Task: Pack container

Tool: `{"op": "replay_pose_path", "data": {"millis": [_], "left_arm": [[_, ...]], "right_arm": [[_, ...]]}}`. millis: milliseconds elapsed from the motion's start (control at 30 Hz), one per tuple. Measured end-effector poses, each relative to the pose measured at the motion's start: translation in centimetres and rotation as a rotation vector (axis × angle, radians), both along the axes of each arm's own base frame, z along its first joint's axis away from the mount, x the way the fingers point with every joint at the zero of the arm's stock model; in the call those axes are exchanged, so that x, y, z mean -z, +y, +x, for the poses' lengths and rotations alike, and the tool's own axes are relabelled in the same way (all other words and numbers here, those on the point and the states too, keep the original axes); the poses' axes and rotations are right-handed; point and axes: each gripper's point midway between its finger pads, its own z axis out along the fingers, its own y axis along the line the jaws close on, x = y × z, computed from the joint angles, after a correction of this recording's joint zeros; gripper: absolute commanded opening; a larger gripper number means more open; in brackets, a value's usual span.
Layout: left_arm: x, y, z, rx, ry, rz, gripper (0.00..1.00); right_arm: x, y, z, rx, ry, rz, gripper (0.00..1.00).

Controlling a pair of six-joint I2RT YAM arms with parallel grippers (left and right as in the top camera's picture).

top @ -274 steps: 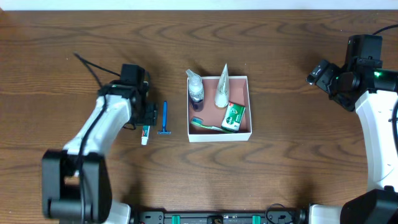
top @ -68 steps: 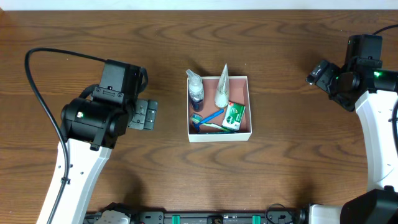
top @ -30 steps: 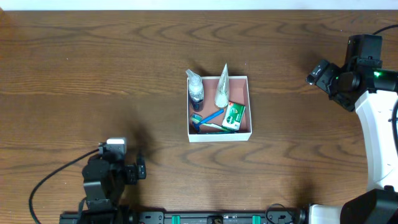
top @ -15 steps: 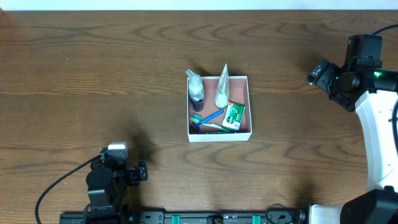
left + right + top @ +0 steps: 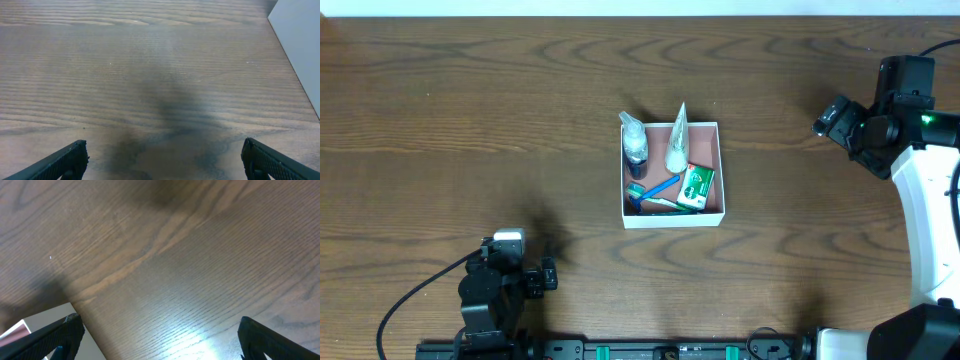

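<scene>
The container [image 5: 718, 175], a shallow white box with a pinkish-brown inside, sits at the table's middle. It holds a small clear bottle [image 5: 635, 145], a white tube [image 5: 677, 145], a small green box [image 5: 695, 188], a blue razor [image 5: 660, 188] and a toothbrush [image 5: 655, 203]. My left gripper [image 5: 162, 157] is open and empty, folded back at the near left edge of the table [image 5: 505, 285]. My right gripper [image 5: 160, 335] is open and empty, raised at the far right [image 5: 855, 125], well clear of the container.
The wooden table [image 5: 470, 120] surrounds the container. Its edge and a pale floor show in the left wrist view [image 5: 300, 40].
Since the earliest frame the blue razor and the small tube have left the table beside the left arm; the razor now lies in the container. The left arm has drawn back to the near edge.
</scene>
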Motion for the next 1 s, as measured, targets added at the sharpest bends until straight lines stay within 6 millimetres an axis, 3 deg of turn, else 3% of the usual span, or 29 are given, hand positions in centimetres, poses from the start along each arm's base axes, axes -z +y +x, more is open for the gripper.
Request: {"op": "replay_pose_path", "data": {"millis": [567, 667, 867, 1000], "left_arm": [[0.0, 0.0, 0.0, 0.000, 0.000, 0.000, 0.98], [0.0, 0.0, 0.0, 0.000, 0.000, 0.000, 0.98], [0.0, 0.0, 0.0, 0.000, -0.001, 0.000, 0.98], [0.0, 0.0, 0.0, 0.000, 0.000, 0.000, 0.98]], "right_arm": [[-0.5, 0.4, -0.4, -0.009, -0.014, -0.011, 0.99], [-1.8, 2.0, -1.7, -0.062, -0.060, -0.046, 0.99], [-5.5, 5.7, -3.8, -0.264, -0.340, -0.163, 0.99], [-3.4, 6.3, -7.1, -0.388, -0.403, -0.230, 0.99]]}}
